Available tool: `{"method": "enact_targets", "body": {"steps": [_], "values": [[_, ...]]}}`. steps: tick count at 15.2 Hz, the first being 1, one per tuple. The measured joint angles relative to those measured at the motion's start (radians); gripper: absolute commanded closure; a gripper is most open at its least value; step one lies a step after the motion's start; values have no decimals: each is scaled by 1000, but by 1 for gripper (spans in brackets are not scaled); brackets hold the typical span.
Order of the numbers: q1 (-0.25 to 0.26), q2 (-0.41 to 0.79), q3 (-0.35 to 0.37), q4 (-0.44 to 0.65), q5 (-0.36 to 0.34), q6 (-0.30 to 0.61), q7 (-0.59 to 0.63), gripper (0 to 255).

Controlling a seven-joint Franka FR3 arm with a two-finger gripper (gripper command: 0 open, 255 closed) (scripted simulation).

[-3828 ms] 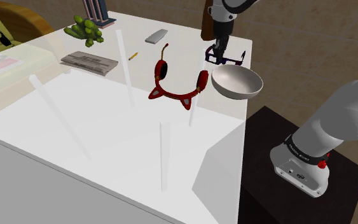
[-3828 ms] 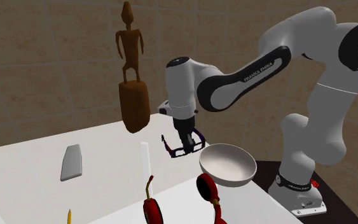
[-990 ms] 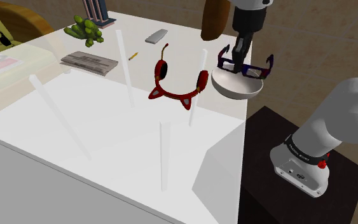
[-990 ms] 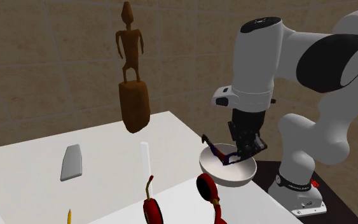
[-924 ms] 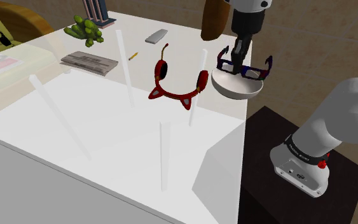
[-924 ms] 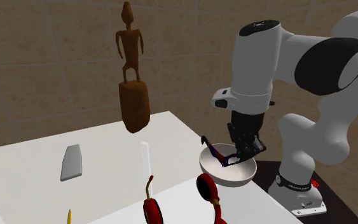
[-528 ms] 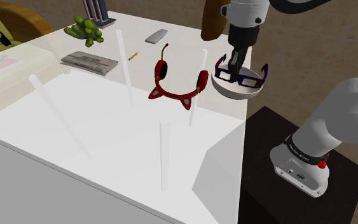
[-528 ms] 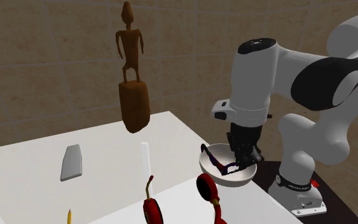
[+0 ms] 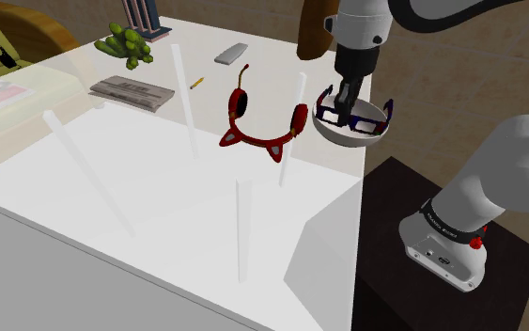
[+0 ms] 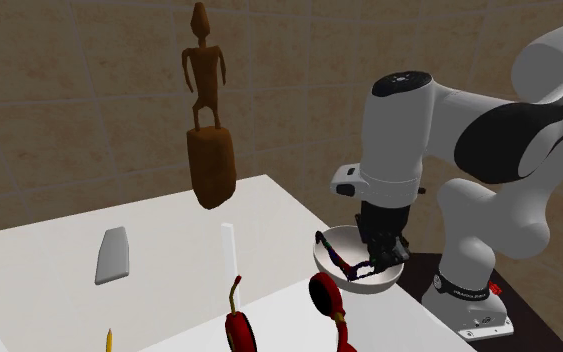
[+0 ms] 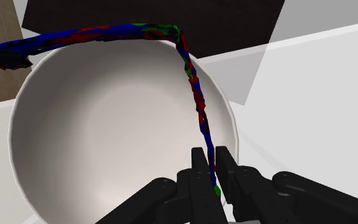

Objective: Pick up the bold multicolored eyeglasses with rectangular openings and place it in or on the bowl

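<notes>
My black gripper (image 9: 345,109) (image 10: 379,252) (image 11: 210,167) is shut on the front frame of the multicoloured eyeglasses (image 9: 362,119) (image 10: 341,256) (image 11: 195,89), a dark blue, red and green pair. The glasses hang low over the pale bowl (image 9: 341,135) (image 10: 341,278) (image 11: 101,133), at about rim level, with one temple arm reaching across the bowl's rim. The bowl stands at the table corner nearest the arm's stand. I cannot tell whether the glasses touch the bowl.
Red cat-ear headphones (image 9: 257,127) (image 10: 329,303) lie beside the bowl. A brown figure statue (image 10: 209,125) stands behind it. Farther off on the white table (image 9: 140,179) lie a grey flat piece (image 9: 231,54), a pencil (image 9: 197,83), a newspaper (image 9: 132,91) and a green plant (image 9: 126,43). Thin translucent posts (image 9: 183,99) rise from the table.
The gripper has come down with the eyeglasses, from well above the bowl to its rim level, and shifted slightly toward the headphones. It stays shut on the frame.
</notes>
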Motion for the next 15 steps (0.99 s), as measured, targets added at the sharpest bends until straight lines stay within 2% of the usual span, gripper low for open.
{"method": "enact_targets", "body": {"steps": [1, 7, 12, 15], "values": [[0, 0, 0, 0, 0, 0, 0, 0], [0, 0, 0, 0, 0, 1, 0, 0], [-6, 11, -7, 120, -9, -108, 2, 0], [-6, 12, -8, 133, -10, -120, 3, 0]]}}
